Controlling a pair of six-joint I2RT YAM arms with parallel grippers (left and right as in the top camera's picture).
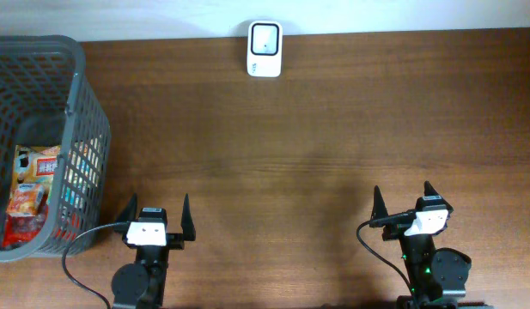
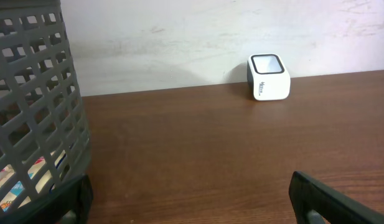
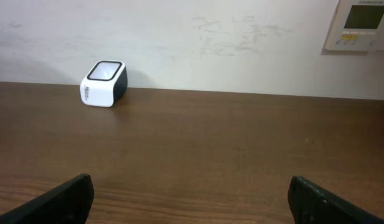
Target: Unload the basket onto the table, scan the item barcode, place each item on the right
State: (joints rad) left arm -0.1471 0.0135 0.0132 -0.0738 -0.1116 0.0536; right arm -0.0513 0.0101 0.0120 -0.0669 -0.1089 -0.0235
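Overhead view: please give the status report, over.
Left pincer and right pincer open, empty. Snack packets in grey basket, untouched. Scanner at far edge, nothing in the way.

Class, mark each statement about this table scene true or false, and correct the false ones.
1. The scanner stands at the far edge of the table. True.
2. The left gripper holds a packet. False: it is open and empty.
3. The packets lie inside the basket. True.
4. The basket is on the right arm's side. False: it is on the left arm's side.
5. The right gripper is shut. False: it is open.
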